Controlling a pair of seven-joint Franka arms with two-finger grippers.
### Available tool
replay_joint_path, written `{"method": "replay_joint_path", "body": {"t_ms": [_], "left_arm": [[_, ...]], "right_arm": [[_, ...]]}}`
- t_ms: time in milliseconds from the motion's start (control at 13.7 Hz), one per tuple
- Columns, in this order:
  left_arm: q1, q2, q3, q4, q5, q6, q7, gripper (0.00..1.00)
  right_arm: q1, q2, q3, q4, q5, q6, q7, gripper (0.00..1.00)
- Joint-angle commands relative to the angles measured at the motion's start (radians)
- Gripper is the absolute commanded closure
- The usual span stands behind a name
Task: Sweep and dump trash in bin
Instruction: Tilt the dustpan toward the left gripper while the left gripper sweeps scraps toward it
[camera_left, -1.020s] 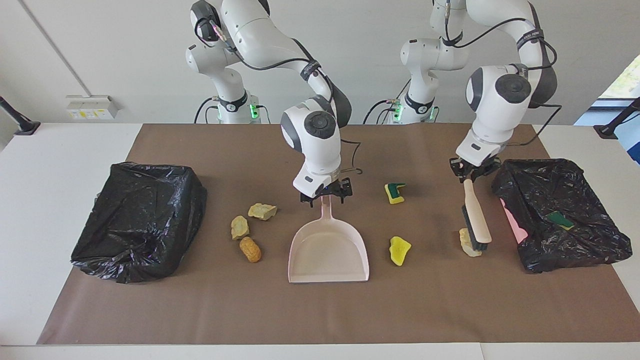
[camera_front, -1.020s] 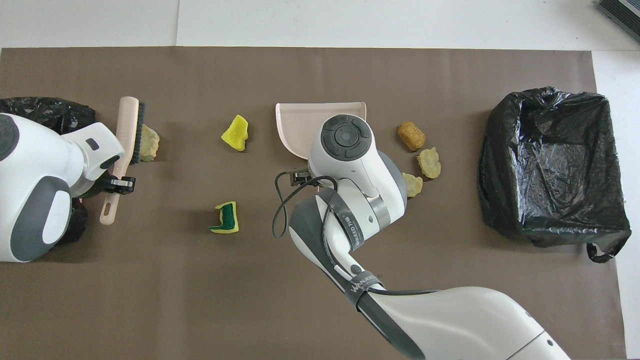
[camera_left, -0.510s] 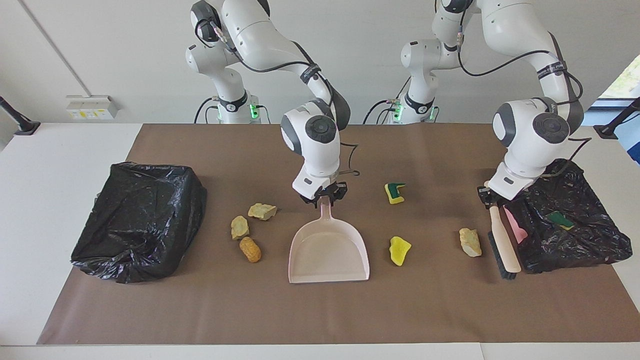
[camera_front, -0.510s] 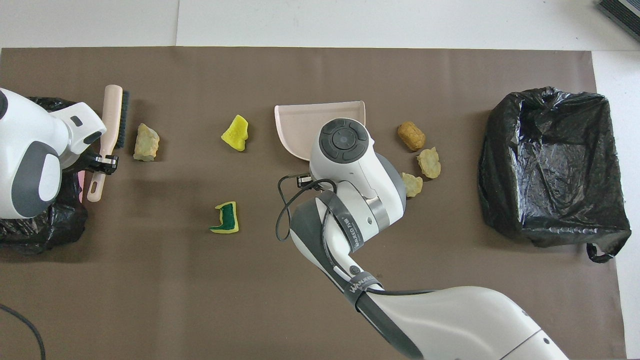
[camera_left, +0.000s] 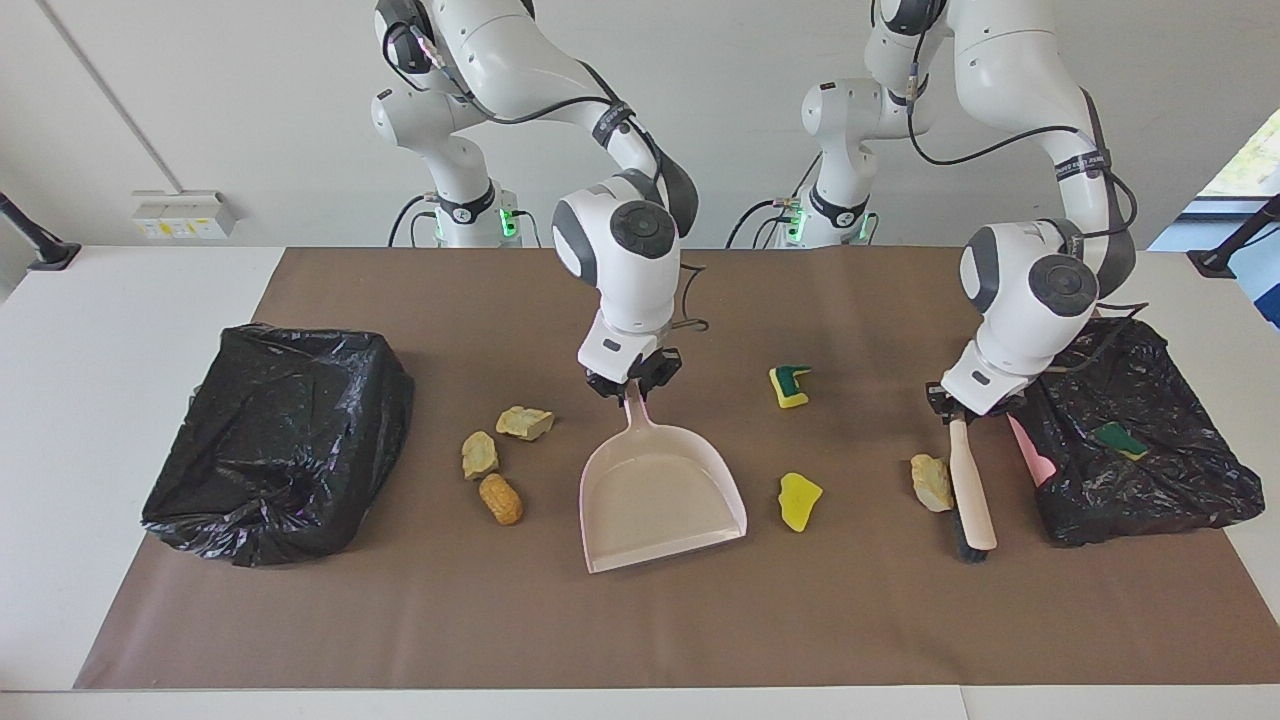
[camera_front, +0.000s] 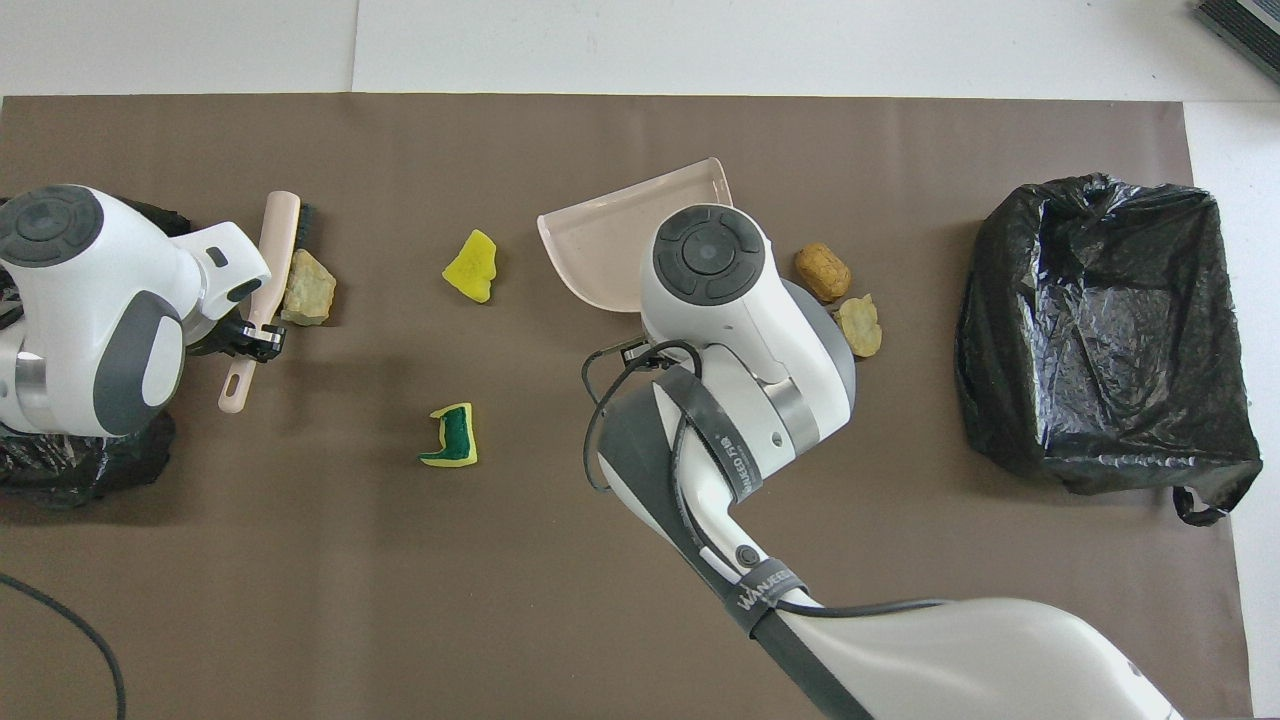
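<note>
Trash is lying scattered on the brown-covered bench (camera_left: 640, 630). The right hand (camera_left: 632, 384) is pinching the pink dustpan (camera_left: 662, 497) by its handle, mid-bench. The left hand (camera_left: 968, 410) is gripping the brush (camera_left: 970, 490), its bristles touching a beige chunk (camera_left: 932, 482) beside the black bin (camera_left: 1140, 440).

Two glossy white robot arms with dark grey joint caps, black cables strapped along them, green lights at their bases, and small black grippers.
</note>
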Motion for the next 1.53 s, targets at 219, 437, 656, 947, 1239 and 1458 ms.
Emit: {"method": "replay_joint_path", "body": {"t_ms": [219,437,656,947,1239,1458], "left_arm": [[-0.161,-0.052,0.007,-0.059,-0.021,-0.005,0.006,1.0],[-0.2,-0.051,0.007,-0.054,-0.137,0.001,0.012,1.0],[-0.203,-0.038,0.01,0.005,-0.141,-0.033,0.052,1.0],[-0.168,-0.038,0.018,0.091,-0.133,-0.143,0.203,1.0],[-0.108,-0.029,0.021,0.078,-0.13,-0.087,0.328,1.0],[-0.074,0.015,0.02,0.079,-0.015,-0.021,0.383,1.0]], "right_arm": [[-0.047,-0.14,0.009,-0.114,-0.018,-0.125,-0.468,1.0],[-0.07,-0.169,0.006,-0.193,-0.018,-0.087,-0.753,1.0],[-0.059,-0.168,0.006,-0.253,-0.029,-0.043,-0.828,1.0],[-0.022,-0.158,0.01,-0.327,-0.029,0.051,-0.776,1.0],[0.013,-0.158,0.009,-0.376,-0.029,0.116,-0.717,1.0],[0.011,-0.158,0.007,-0.376,-0.029,0.117,-0.717,1.0]]}}
